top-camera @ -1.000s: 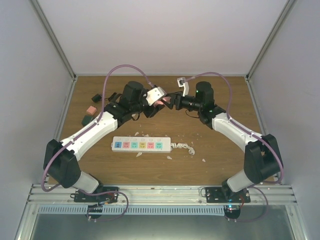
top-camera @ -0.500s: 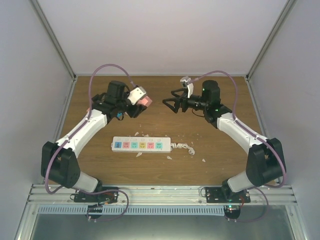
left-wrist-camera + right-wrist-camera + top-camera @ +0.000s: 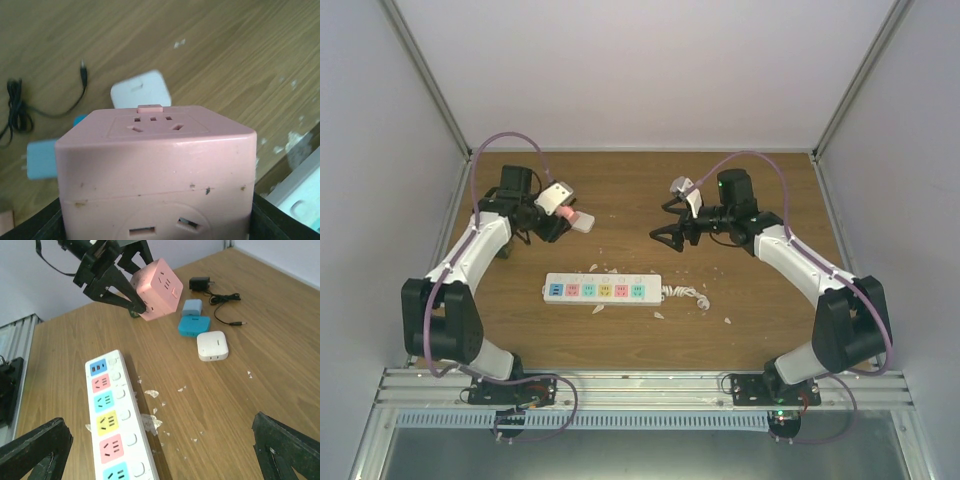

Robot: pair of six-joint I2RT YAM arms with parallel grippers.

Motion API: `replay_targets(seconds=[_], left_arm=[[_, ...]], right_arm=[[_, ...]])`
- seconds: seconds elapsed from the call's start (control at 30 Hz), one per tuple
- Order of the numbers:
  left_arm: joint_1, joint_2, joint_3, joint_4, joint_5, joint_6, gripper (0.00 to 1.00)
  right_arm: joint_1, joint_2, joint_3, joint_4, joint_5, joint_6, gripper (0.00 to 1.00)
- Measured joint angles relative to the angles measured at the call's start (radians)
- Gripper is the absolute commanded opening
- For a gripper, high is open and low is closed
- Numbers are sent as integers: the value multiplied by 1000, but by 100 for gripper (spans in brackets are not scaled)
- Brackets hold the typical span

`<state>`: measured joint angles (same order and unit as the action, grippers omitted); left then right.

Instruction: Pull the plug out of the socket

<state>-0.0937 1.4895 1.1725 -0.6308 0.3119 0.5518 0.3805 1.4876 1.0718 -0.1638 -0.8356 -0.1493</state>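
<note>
The socket, a long white power strip (image 3: 603, 290) with pink, light-blue and yellow faces, lies flat mid-table; no plug sits in it. It also shows in the right wrist view (image 3: 117, 420). My left gripper (image 3: 560, 214) is shut on a pink cube socket block (image 3: 156, 288) and holds it above the table at the back left. The block fills the left wrist view (image 3: 155, 170). A white square plug (image 3: 212, 346) lies loose on the wood just beyond the block (image 3: 140, 90). My right gripper (image 3: 662, 235) is open and empty above the table behind the strip's right end.
The strip's coiled white cord (image 3: 688, 295) lies at its right end. White scraps (image 3: 150, 422) litter the wood beside the strip. Two blue adapters (image 3: 194, 324) and a black charger with its cable (image 3: 200, 284) lie to the left of the white plug. Small blocks (image 3: 498, 228) sit at far left.
The two grippers were together over the table's back middle. The left arm has swung left with the pink block. The right gripper has drawn back and lowered, open.
</note>
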Motion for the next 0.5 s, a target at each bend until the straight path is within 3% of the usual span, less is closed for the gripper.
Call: replay_targets(seconds=[0.5], left_arm=[[156, 185, -27, -93, -111, 100, 33]], right_arm=[[66, 106, 31, -189, 101, -256, 100]])
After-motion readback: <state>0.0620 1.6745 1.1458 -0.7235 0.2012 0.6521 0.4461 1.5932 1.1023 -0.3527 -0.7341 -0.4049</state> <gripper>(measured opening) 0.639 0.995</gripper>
